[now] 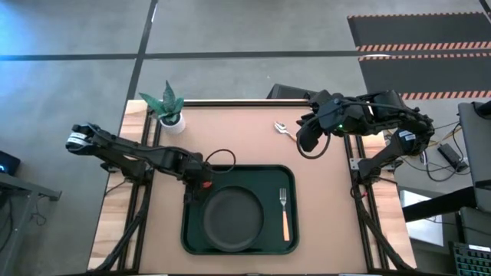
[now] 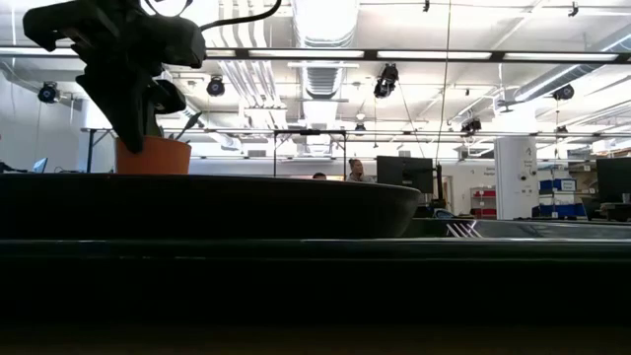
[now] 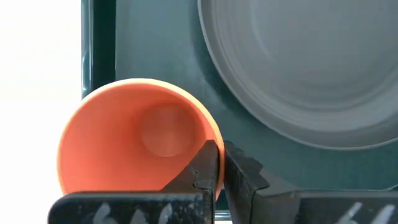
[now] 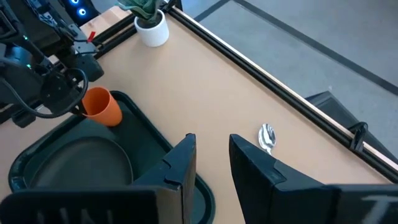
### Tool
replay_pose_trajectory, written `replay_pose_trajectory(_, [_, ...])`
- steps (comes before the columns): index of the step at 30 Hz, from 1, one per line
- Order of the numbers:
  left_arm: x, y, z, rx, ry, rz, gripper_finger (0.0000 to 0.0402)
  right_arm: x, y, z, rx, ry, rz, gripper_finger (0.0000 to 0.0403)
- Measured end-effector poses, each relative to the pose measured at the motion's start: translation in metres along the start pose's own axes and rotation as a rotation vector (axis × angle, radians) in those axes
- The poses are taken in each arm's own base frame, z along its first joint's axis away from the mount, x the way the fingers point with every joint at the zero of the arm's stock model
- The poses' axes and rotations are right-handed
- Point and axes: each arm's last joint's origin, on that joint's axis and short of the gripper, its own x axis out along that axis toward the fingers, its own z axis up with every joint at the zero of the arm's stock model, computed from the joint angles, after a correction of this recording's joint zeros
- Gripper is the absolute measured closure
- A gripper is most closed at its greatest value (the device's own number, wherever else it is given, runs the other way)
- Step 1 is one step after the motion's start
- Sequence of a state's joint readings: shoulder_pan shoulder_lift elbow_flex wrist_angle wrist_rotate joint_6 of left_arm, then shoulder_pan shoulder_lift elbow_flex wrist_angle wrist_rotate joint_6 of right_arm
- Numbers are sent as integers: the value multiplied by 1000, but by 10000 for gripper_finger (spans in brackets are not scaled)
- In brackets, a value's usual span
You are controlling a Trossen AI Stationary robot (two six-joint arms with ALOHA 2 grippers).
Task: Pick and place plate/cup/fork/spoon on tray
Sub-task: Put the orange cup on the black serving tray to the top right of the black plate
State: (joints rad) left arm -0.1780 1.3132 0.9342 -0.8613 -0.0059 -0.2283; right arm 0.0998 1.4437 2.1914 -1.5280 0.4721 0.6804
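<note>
1. Where the counter [image 1: 238,130] meets its far left corner, a white pot with a green plant [image 1: 170,107] stands clear of everything else.
2. The left pincer [image 1: 201,182] sits over the tray's far left corner, its fingers [image 3: 208,165] closed on the rim of the cup [image 3: 134,140], one finger inside the wall and one outside.
3. The cup [image 4: 102,106] is at the tray's far left corner, just inside the rim; whether its base touches the tray floor cannot be told.
4. The tray [image 1: 192,234] lies at the near middle of the counter, with the plate [image 1: 232,217] resting flat on its left and central part.
5. The fork [image 1: 284,211] lies on the tray's right side, just beside the plate, tines pointing to the far edge and orange handle toward the near edge.
6. The spoon [image 1: 282,129] lies on the bare counter beyond the tray's far right corner, well apart from it.
7. The right pincer [image 1: 307,138] hangs just right of the spoon, its fingers [image 4: 180,165] parted with a clear gap and holding nothing.
</note>
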Motion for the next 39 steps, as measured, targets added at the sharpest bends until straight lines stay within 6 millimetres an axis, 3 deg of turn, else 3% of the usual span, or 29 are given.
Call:
replay_pose_trajectory(20, [-8, -1, -3, -58, -15, -64, 398, 0, 0, 0, 0, 1, 0, 312])
replay_pose_trajectory(31, [-12, -1, -4, -53, -32, -62, 327, 0, 0, 0, -2, 1, 0, 314])
replay_pose_trajectory(39, [-16, -1, -2, -55, -37, -60, 297, 0, 0, 0, -3, 1, 0, 308])
